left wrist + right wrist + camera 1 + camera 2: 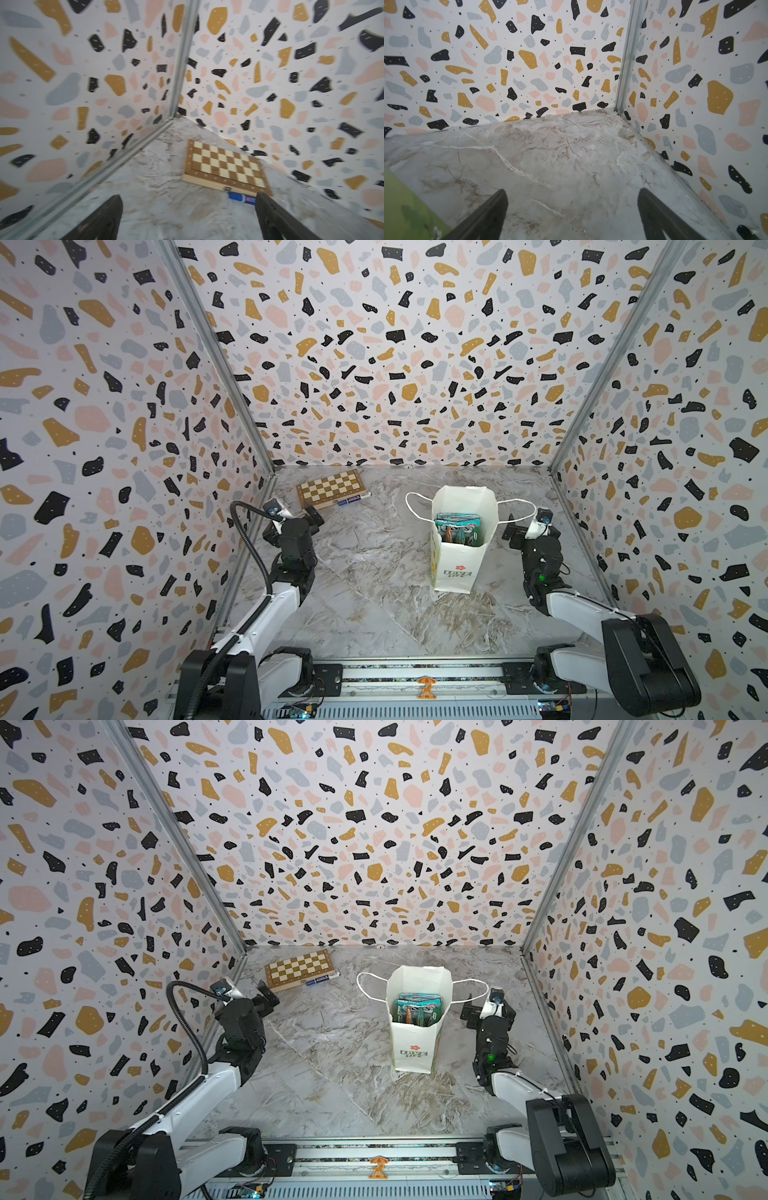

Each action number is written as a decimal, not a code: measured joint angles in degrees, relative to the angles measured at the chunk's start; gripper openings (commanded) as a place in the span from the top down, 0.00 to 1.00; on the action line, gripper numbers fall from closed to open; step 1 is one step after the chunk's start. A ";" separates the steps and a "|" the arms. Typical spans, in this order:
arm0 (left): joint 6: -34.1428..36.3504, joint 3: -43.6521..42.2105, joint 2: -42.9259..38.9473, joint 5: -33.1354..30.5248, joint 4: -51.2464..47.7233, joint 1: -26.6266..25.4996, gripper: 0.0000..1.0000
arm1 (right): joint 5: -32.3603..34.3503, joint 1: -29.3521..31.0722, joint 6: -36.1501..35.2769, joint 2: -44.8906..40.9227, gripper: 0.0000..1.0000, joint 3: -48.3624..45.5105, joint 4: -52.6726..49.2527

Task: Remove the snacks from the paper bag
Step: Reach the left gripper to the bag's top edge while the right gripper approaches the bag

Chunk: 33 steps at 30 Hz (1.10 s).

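Note:
The white paper bag [455, 568] [413, 1050] stands upright right of the table's middle, mouth open, cord handles drooping to both sides. The snacks [459, 526] [417, 1006], glossy teal, green and orange packets, are stacked upright inside it. My right gripper [512, 534] [469, 1014] [572, 190] hovers open just right of the bag, near its handle, with nothing between its fingers. A green printed side of the bag [404, 207] shows in the right wrist view. My left gripper [311, 517] [266, 999] [188, 196] is open and empty at the far left, well apart from the bag.
A closed wooden chessboard [331, 487] [299, 968] [226, 166] lies at the back left with a blue marker [353, 499] [322, 979] [242, 198] against its front edge. Patterned walls close in three sides. A metal rail [415, 672] with a small orange figure [427, 686] runs along the front.

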 measured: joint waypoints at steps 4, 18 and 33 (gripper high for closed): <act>-7.45 7.41 1.18 17.38 -4.24 -1.51 0.02 | -5.07 0.00 4.85 -2.47 0.01 1.73 -8.35; -16.85 21.22 5.75 40.48 -7.91 -19.37 0.29 | -22.03 0.76 9.31 -3.85 0.01 1.73 -20.02; -21.38 23.61 12.28 44.06 -7.82 -23.61 0.48 | -23.41 0.92 9.31 -3.87 0.01 1.73 -20.52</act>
